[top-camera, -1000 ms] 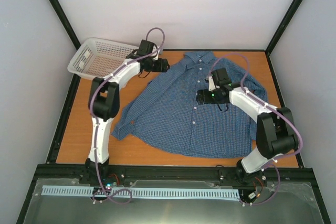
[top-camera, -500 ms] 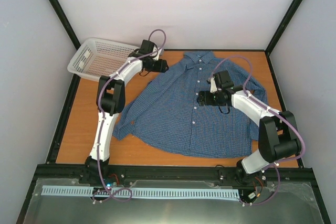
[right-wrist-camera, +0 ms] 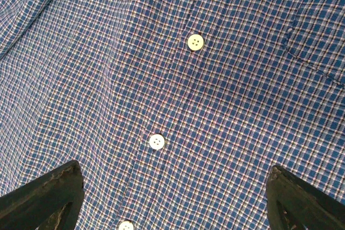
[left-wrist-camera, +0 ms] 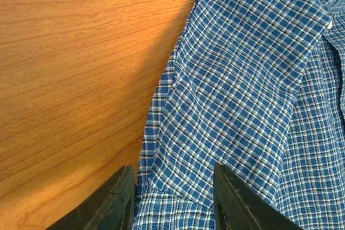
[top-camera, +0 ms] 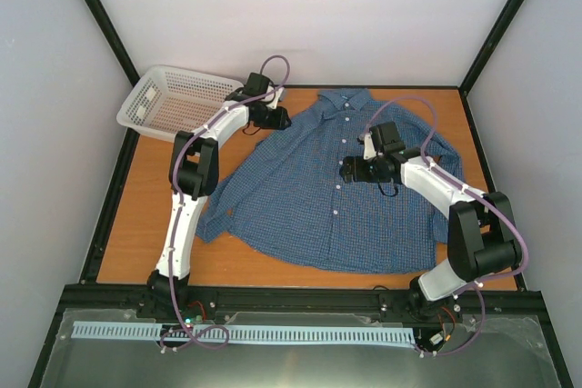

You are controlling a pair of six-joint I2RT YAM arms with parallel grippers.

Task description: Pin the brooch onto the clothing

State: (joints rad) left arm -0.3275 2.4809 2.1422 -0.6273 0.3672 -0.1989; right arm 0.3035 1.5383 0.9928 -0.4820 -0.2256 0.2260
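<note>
Well, brooch: too small to make out in any view, so I cannot tell where it is.
Clothing [top-camera: 332, 184]: the blue checked shirt lies spread front-up over the middle and right of the table, collar at the far end, hem toward the near edge, sleeves folded in along its sides.
Buttons: a white row runs down the shirt's front; my right wrist view shows three of them, one far [right-wrist-camera: 195, 42], one in the middle [right-wrist-camera: 157, 141] and one at the near edge of the picture [right-wrist-camera: 125, 225].
Right gripper [top-camera: 348, 170]: it hangs over the button row about halfway down the shirt. My fingers stand wide apart [right-wrist-camera: 173, 168] with nothing between them but the cloth [right-wrist-camera: 178, 95] below.
Left gripper [top-camera: 277, 118]: it sits at the far left edge of the shirt, by the shoulder. My fingers are partway apart [left-wrist-camera: 172, 168], the checked cloth [left-wrist-camera: 242, 106] lies in the gap, and I cannot tell whether the tips press it.
Table [top-camera: 145, 215]: orange wood, and bare grain shows just left of the shirt's edge under my left wrist [left-wrist-camera: 70, 79].
Basket [top-camera: 182, 71]: white mesh, in the far left corner, near my left gripper and apart from the shirt.
</note>
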